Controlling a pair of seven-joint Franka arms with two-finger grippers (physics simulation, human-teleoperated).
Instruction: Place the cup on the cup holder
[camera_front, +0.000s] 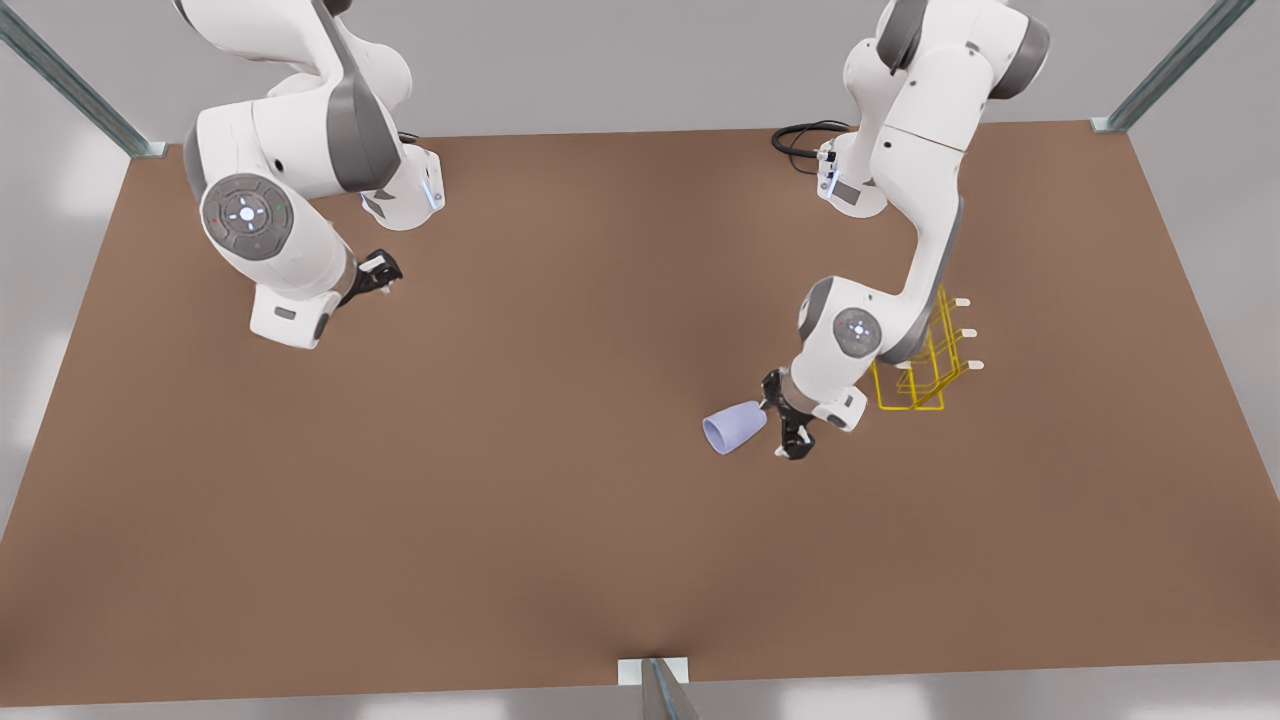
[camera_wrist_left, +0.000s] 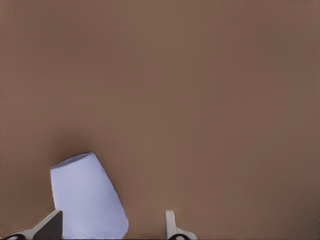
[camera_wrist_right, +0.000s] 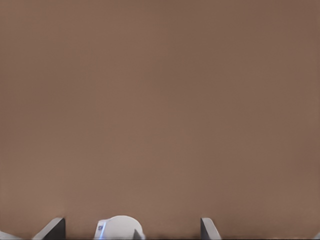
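Brown worktop carries a lavender cup lying on its side, beside the yellow cup holder. Left pincer is open, one finger against the cup. Right pincer, also open, waits well apart.

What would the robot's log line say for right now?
left tool: open, by cup | cup: tipped over on table | holder: no cup yet | right tool: open, waiting

2 white arms, grey joints (black cables behind).
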